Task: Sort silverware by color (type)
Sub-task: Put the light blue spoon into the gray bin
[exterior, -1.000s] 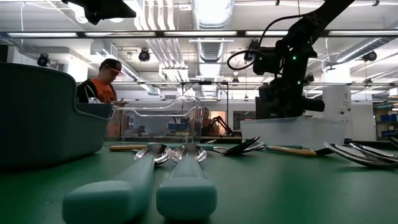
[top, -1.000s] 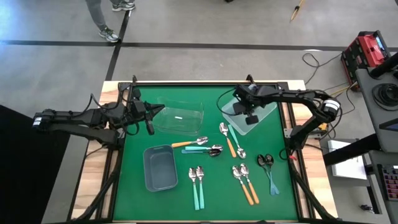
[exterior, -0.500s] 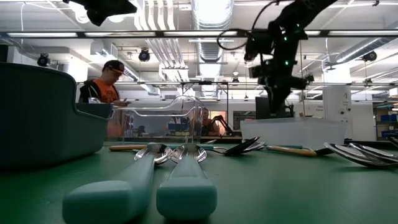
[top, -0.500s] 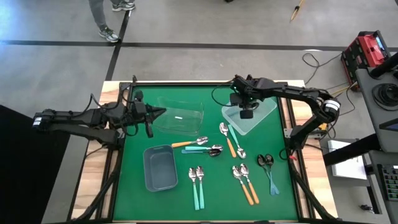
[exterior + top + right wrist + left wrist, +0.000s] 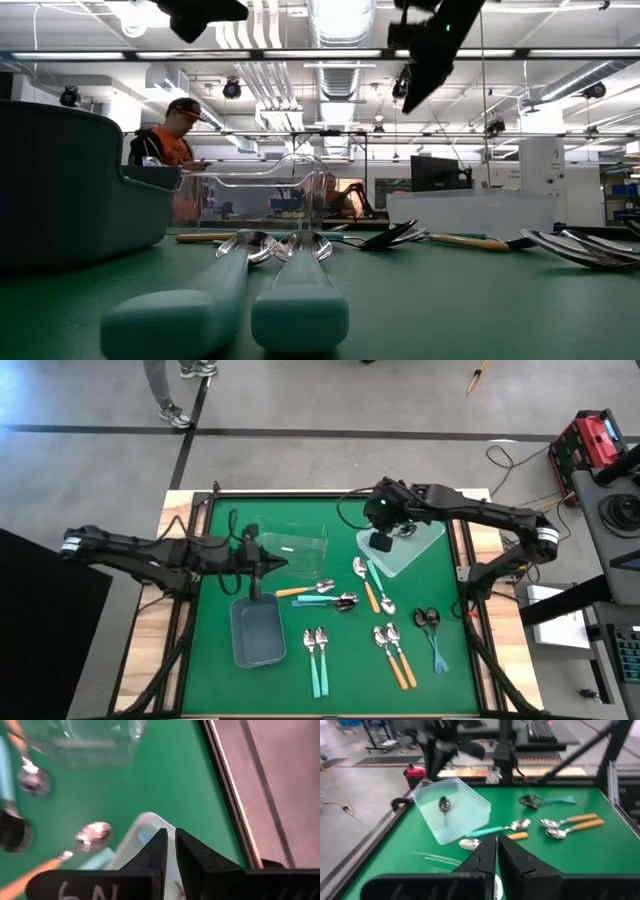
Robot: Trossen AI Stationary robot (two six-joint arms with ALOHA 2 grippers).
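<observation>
Dark left claw [image 5: 252, 573] now farther inboard

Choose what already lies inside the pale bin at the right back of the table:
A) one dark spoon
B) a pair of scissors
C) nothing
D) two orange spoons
A: the left wrist view shows one dark spoon lying inside the pale bin, with nothing else in it.

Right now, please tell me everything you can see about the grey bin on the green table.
The grey bin is an opaque, blue-grey rectangular tub with rounded corners and raised walls, plastic by its look. It stands upright on the green table, on its left half, in front of the clear bin. From above it looks empty. No spoon touches it. The left pincer, shut, hovers beyond its far rim.
</observation>
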